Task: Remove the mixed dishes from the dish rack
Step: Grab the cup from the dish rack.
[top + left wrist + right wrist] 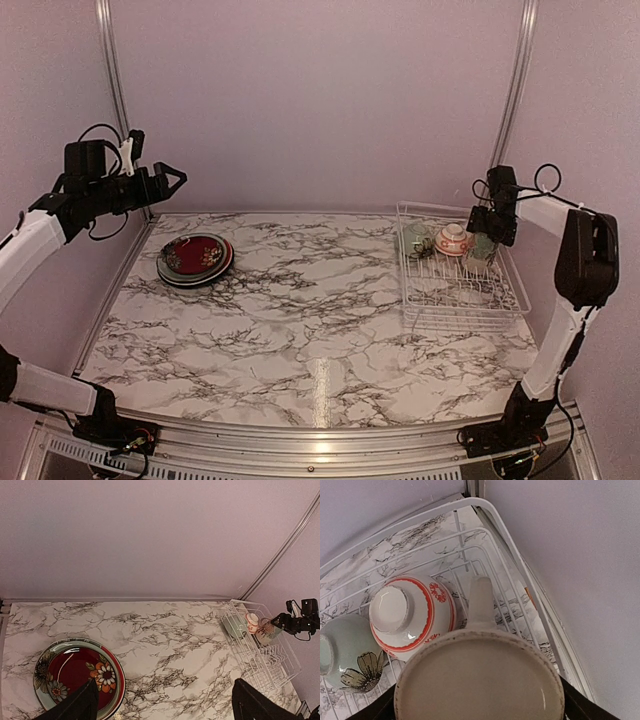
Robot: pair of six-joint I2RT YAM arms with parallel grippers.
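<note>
The white wire dish rack (462, 312) stands at the table's right side. In it lie an orange-red-and-white bowl (453, 239), a pale green flowered dish (416, 240) and a cream mug (480, 253). My right gripper (497, 226) is at the rack's far right corner, closing on the mug (480, 680), whose cream face fills the right wrist view between the fingers. The bowl (412, 615) lies beside it. A stack of plates (195, 258), dark red patterned on top, rests on the table at the left. My left gripper (178, 178) hangs high above it, open and empty.
The rack's rim (485, 505) runs close to the right wall and a metal corner rail (515, 90). The left wrist view shows the plate stack (75, 677) below and marble tabletop (175, 650) between it and the rack (265, 662).
</note>
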